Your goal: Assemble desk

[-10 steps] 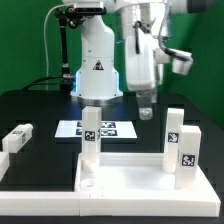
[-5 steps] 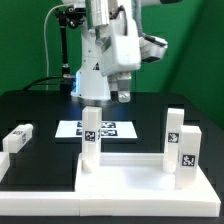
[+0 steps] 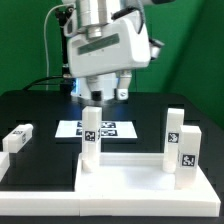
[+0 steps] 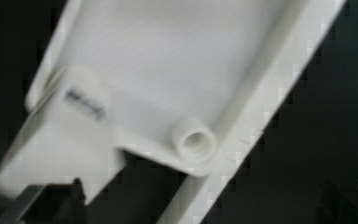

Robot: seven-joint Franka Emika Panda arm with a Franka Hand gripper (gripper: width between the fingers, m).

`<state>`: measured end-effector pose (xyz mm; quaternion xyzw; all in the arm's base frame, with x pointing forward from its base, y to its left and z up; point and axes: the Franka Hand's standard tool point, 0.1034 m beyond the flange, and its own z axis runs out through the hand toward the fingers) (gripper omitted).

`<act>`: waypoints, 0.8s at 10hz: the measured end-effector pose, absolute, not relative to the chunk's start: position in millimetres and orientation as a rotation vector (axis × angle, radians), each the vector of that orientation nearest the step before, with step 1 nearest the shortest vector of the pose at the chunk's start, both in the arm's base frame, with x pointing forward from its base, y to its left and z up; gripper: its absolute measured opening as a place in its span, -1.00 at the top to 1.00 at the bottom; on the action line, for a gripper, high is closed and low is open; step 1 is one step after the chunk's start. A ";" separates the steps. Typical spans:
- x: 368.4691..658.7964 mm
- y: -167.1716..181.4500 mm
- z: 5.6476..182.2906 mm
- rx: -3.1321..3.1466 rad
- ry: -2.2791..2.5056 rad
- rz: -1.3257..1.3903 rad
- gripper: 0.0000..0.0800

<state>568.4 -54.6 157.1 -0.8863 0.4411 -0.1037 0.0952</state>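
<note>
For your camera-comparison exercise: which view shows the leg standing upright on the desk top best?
The exterior view: the leg stands whole and upright on the desk top, its tag visible. The wrist view shows only part of the desk top, blurred, with the standing leg blurred too.

1. A green wall (image 3: 195, 45) fills the back of the exterior view.
2. A black table (image 3: 40, 110) spans the scene below it, its surface matte.
3. The marker board (image 3: 112, 129) lies flat on the table near its middle.
4. Dark cables (image 3: 55, 75) hang at the exterior view's left, before the wall.
5. Light is even; shadows are soft.
</note>
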 end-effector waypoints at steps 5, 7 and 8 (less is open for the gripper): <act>544.9 -145.1 164.2 -2.897 0.773 -0.361 -0.62; 542.8 -143.2 163.1 -2.886 0.769 -0.317 -0.62; 542.3 -144.8 162.1 -2.888 0.765 -0.322 -0.62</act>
